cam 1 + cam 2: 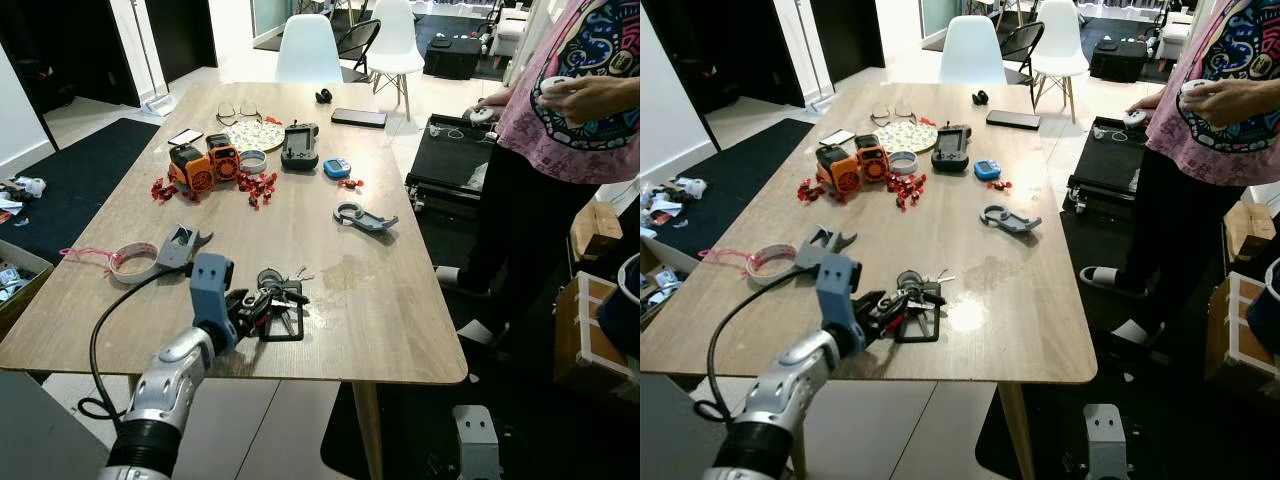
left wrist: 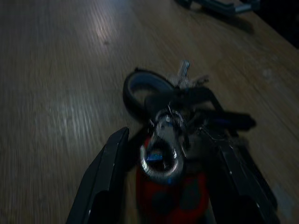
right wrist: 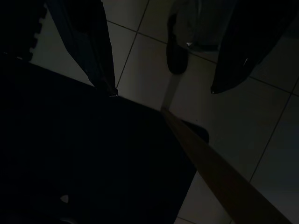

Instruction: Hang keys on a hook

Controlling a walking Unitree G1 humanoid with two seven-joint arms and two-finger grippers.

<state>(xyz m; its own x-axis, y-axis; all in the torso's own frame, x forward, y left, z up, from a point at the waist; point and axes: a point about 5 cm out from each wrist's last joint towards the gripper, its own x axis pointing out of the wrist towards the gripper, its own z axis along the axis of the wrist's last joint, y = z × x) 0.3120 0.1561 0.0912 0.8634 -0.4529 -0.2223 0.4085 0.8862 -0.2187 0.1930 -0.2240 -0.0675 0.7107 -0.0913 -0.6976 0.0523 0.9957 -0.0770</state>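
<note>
Left eye view: one bunch of keys point(image 1: 278, 295) lies near the front edge of the wooden table point(image 1: 400, 320). Left gripper point(image 2: 163, 182) sits low at the keys, two fingers point(image 2: 100, 179) spread apart either side of the silver ring, not clamped. Right gripper point(image 3: 159, 88) hangs over floor tiles, fingers apart. Two white chairs point(image 1: 308, 48) behind; one person point(image 1: 560, 130) stands right.

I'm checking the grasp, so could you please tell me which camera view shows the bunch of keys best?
The left wrist view: the bunch of keys with its silver clasp and red fob lies close up between the left tool's open black fingers. Both eye views show it smaller on the wooden table.
</note>
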